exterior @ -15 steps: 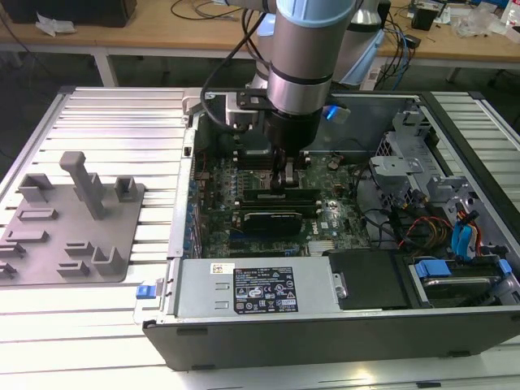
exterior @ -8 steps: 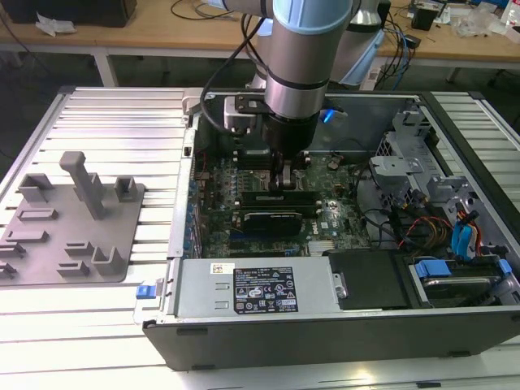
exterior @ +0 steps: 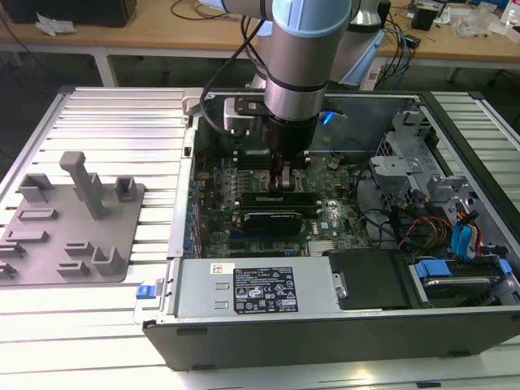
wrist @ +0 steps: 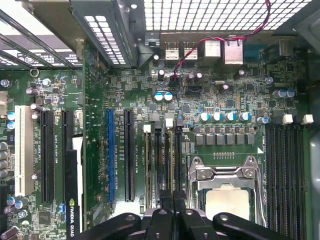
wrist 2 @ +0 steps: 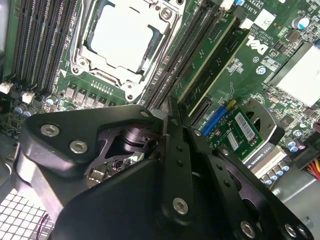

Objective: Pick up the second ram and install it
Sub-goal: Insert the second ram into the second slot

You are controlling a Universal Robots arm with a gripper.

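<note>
Now | gripper (wrist: 173, 199) low at mobo slots (wrist: 161, 160) | CPU socket (wrist: 226, 197) edge just beside

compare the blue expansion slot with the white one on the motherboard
The long blue plastic expansion slot is narrow; the long white plastic slot is wider. The blue slot lies nearer the silver processor socket, the white slot farther from it. Both run parallel on the green motherboard and look empty.

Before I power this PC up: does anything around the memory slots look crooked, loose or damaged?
Nothing stands out. The green memory stick lies straight along its slot near the CPU socket, and no damage shows.
</note>
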